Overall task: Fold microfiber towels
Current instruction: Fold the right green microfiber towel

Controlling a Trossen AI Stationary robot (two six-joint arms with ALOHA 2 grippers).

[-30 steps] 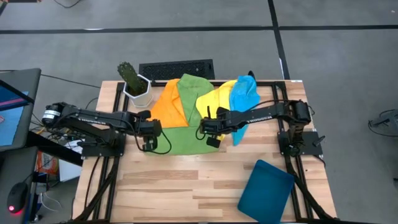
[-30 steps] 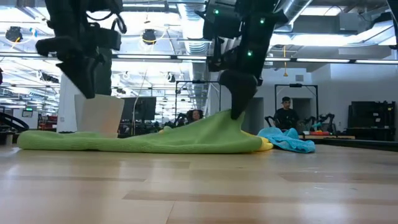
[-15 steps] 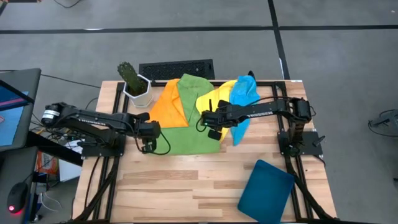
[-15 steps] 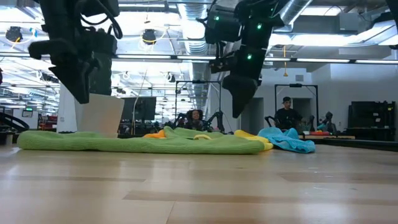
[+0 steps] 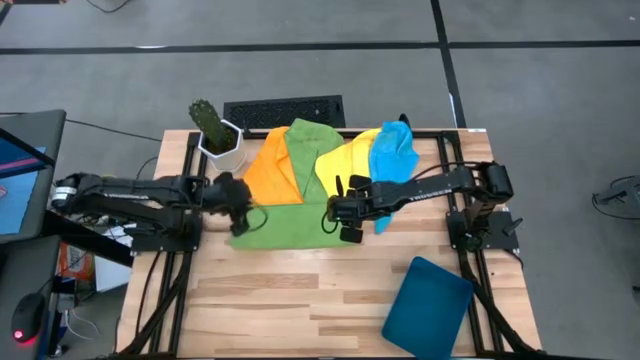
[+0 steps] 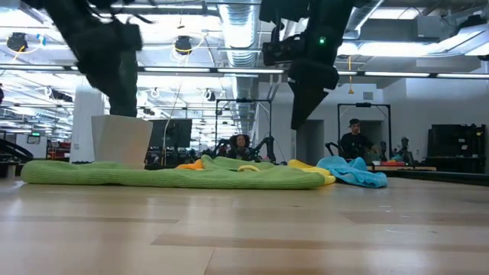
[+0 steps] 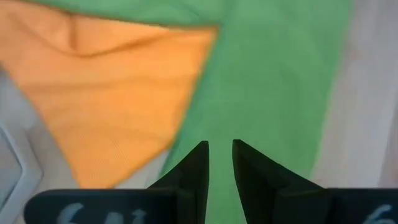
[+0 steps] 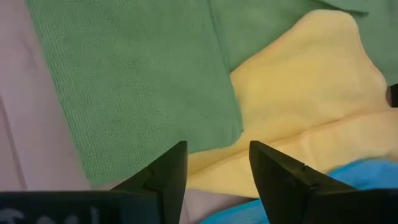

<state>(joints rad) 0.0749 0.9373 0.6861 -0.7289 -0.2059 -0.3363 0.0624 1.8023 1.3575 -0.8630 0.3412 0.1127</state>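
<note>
A green towel [image 5: 295, 225] lies spread flat on the wooden table, its far edge on top of an orange towel [image 5: 268, 165]. Behind it, a second green towel [image 5: 312, 148], a yellow one [image 5: 350, 155] and a bright blue one [image 5: 392, 150] overlap in a heap. My left gripper [image 7: 220, 152] hangs over the flat towel's left part, its fingers a narrow gap apart with nothing between them. My right gripper [image 8: 217, 152] is open above that towel's right corner [image 8: 224, 134], where it lies on the yellow towel [image 8: 298, 93]. In the low view both grippers stand clear above the cloth.
A white pot with a cactus [image 5: 215, 135] stands at the far left corner, with a black keyboard [image 5: 285, 110] behind the towels. A dark teal tray [image 5: 428, 305] lies at the near right. Bare wood [image 5: 290, 300] runs along the near side.
My right gripper has opened and let go of the flat green towel's right edge, which it held lifted. That edge has dropped flat onto the table and the yellow towel. The gripper has then risen. My left gripper has risen a little and rolled.
</note>
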